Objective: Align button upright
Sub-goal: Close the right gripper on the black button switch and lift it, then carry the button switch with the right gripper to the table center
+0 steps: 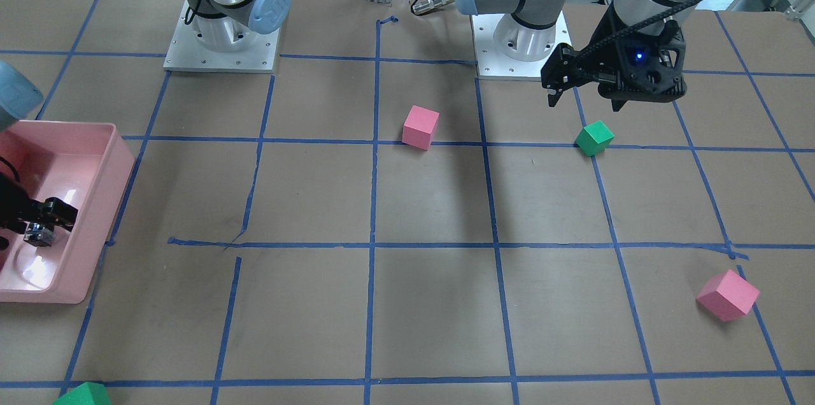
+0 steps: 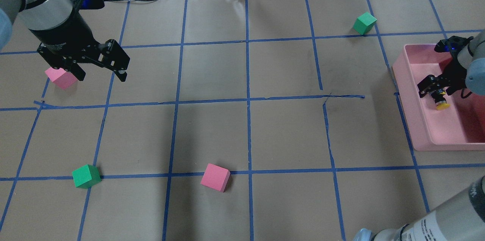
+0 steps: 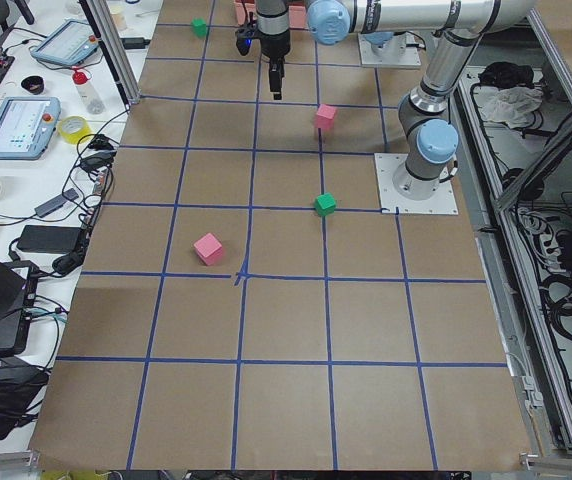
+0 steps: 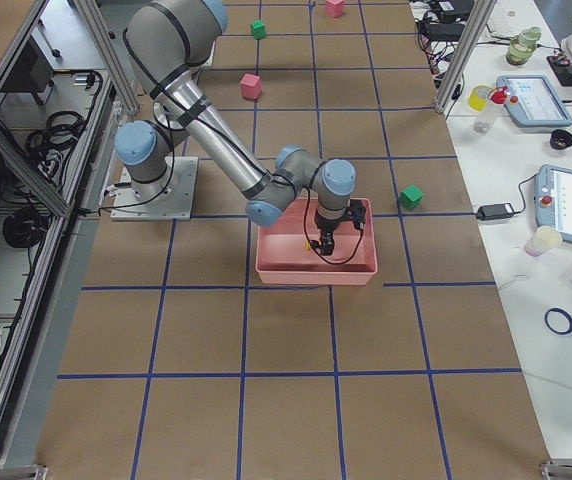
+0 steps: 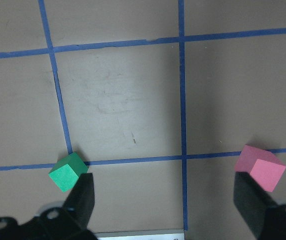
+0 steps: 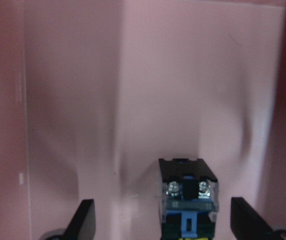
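The button (image 2: 440, 100), yellow cap on a black and grey body, is in the pink tray (image 2: 407, 112) at the right. It seems to lie on its side, with the cap pointing away from my right gripper (image 2: 434, 91). In the right wrist view the button (image 6: 188, 197) shows its terminal end between the spread fingers (image 6: 85, 220), which do not touch it. The right gripper is open, low in the tray. My left gripper (image 2: 100, 69) is open and empty, above the table at the far left, beside a pink cube (image 2: 60, 78).
Foam cubes lie about the table: a green one (image 2: 86, 176), a pink one (image 2: 215, 177) and a green one (image 2: 365, 23) near the far edge. Blue tape lines grid the brown table. Cables and gear lie beyond the far edge.
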You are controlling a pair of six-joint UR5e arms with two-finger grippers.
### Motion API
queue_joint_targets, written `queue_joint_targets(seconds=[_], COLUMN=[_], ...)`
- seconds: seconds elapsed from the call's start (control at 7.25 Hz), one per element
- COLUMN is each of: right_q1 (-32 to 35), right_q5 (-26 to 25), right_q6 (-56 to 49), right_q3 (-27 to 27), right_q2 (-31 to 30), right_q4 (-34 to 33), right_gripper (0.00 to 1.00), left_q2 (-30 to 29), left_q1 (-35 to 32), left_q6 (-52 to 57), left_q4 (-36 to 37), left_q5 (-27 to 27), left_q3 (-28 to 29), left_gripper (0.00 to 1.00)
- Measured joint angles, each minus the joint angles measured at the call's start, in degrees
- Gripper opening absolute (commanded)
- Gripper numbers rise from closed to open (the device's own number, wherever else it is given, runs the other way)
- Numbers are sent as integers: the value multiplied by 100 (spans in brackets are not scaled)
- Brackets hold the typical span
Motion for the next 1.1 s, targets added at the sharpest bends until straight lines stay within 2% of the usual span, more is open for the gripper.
queue_joint_targets(seconds=[0.14, 0.41, 0.69, 0.97, 1.1], right_q1=[0, 0, 42, 386, 825], right_q5=[-8, -16, -4, 2, 2], right_q6=[6, 53, 96, 291, 576], right_q3=[7, -40, -195, -540, -859], right_q2=[-3, -71, -444, -970, -1204], right_q4=[0, 27, 212, 922, 1522], right_gripper=[0, 0, 0, 0, 0], left_q2=[0, -2, -7, -10, -18], left_q1=[0, 0, 0, 0, 0], left_q6=[0, 0, 0, 0, 0], left_q4=[-4, -4, 3, 10, 18], left_q5=[0, 0, 0, -1, -1], left_q3=[-1, -1, -1, -1, -1], left_gripper=[100, 100, 100, 100, 100])
